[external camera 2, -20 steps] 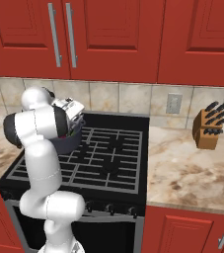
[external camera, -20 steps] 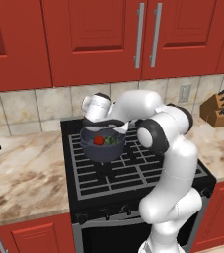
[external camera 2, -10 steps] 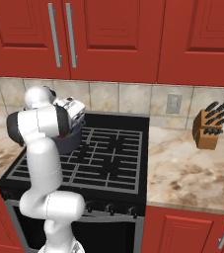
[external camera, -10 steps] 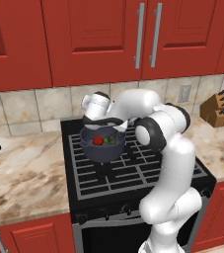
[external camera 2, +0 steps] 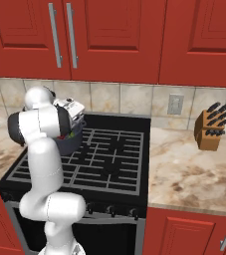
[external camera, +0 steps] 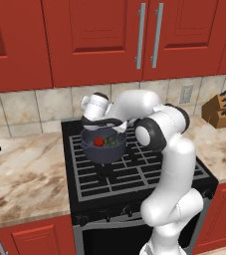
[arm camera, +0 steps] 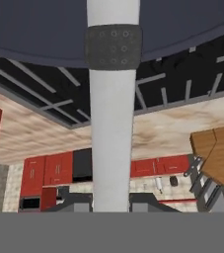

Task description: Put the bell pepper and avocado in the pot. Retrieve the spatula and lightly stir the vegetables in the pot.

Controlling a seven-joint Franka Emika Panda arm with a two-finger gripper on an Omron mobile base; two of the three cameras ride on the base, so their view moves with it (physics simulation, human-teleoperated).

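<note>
Pot (external camera 2: 70, 141) mostly in plain view. Knife block (external camera: 223, 108) cut off at the frame edge.

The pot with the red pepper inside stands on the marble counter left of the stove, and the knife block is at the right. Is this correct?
Not quite. The left base view shows the pot, with the bell pepper inside, standing on the stove grate, not the marble counter. The knife block is at the right.

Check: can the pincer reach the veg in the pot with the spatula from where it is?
Probably yes. The pincer sits at the back rim of the pot, shut on the spatula. The pot's mouth is uncovered, bell pepper exposed, nothing between.
</note>
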